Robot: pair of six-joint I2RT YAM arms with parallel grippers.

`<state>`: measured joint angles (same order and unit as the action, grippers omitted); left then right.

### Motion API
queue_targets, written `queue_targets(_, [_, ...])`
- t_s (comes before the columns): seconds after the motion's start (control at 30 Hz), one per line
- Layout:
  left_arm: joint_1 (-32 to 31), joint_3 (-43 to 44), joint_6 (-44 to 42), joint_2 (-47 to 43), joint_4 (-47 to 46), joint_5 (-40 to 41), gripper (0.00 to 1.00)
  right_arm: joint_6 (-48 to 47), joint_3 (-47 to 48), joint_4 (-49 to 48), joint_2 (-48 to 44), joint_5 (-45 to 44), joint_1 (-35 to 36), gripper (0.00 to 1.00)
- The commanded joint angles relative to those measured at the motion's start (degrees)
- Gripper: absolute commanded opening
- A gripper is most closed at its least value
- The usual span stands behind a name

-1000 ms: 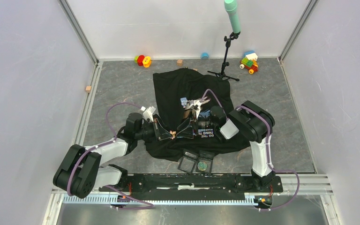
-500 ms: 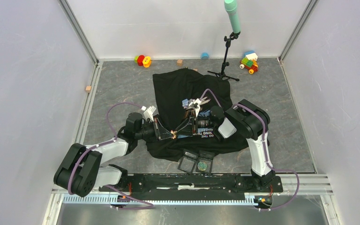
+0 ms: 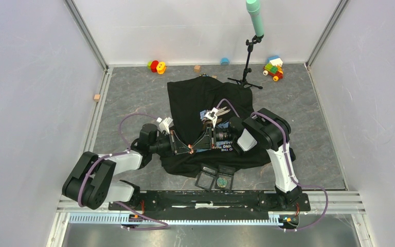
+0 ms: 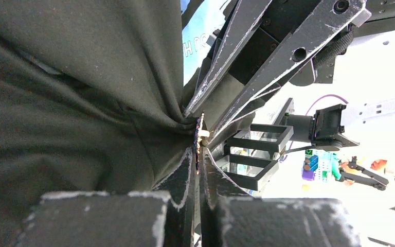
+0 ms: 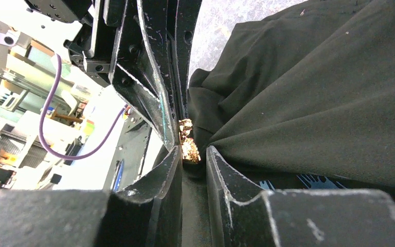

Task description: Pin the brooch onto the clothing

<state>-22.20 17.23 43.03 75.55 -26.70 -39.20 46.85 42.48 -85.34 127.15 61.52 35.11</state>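
gold brooch (image 5: 187, 140) held against shirt (image 5: 313, 77) in clamped left hand (image 4: 199, 152); right hand (image 5: 192, 152), narrow, set about it for fastening.

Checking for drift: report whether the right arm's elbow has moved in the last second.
Yes. The right arm's elbow has swung left, nearer the line below the microphone stand.

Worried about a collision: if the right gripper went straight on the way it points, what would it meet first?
Likely the brooch, just ahead of the right gripper, with the left gripper close behind.
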Motion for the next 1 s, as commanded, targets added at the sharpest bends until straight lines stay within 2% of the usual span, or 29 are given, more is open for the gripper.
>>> queue_targets(0.0, [0.12, 0.83, 1.80, 0.30, -4.51, -2.64, 0.02, 2.81, 1.25, -19.16, 1.10, 1.81, -0.05, 0.28])
queue_targets(0.47, [0.16, 2.06, 2.22, 2.70, -4.30, -3.60, 0.02, 2.53, 1.73, -17.97, 1.35, 2.20, 0.25, 0.24])
queue_targets(0.97, [0.14, 2.63, 2.98, 4.36, -5.68, -4.47, 0.02, -2.63, 1.82, -10.63, 0.76, 1.86, 0.61, 0.21])
